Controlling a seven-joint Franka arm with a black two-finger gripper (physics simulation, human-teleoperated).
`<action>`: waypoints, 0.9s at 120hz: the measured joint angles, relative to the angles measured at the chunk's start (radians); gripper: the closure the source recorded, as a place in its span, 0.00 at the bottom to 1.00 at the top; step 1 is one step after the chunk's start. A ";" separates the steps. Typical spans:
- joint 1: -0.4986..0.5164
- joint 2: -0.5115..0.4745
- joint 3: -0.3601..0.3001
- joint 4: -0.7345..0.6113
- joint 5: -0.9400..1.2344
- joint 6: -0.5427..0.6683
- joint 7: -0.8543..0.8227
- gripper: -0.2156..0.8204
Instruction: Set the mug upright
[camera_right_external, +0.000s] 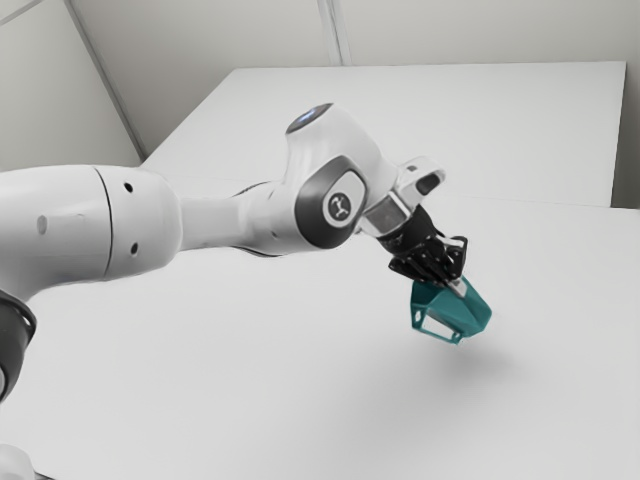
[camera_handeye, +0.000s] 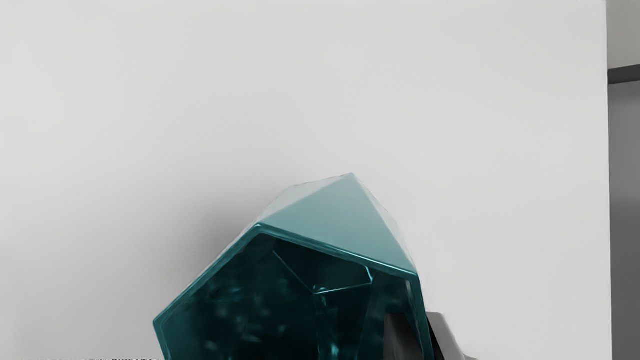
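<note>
Between the jaws of a black gripper (camera_right_external: 457, 286), clamped on its wall from inside and out, a teal mug (camera_right_external: 474, 307) hangs tilted above the table (camera_right_external: 250, 400). Likely light and stiff but slick, it looks best held there, near the rim (camera_handeye: 340, 252).

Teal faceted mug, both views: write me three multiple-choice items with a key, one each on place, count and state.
1. In the exterior view, the teal faceted mug is:
A) beside the base of the white jointed arm
B) at the arm's far end
C) above the arm

2. How many fingertips of the black two-finger pincer are inside the mug?
A) One
B) Two
C) None

3. The pincer is:
A) open, away from the mug
B) empty and shut
C) shut on the mug's wall

1 B: the mug meets the pincer there.
2 A: the other is outside.
3 C: fingers flank the wall.
</note>
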 joint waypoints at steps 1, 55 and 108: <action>0.000 -0.002 0.005 0.001 0.010 -0.006 -0.002 0.97; 0.144 -0.073 0.075 -0.007 0.446 -0.296 -0.099 0.97; 0.370 -0.017 0.039 -0.001 0.630 -0.311 -0.052 0.97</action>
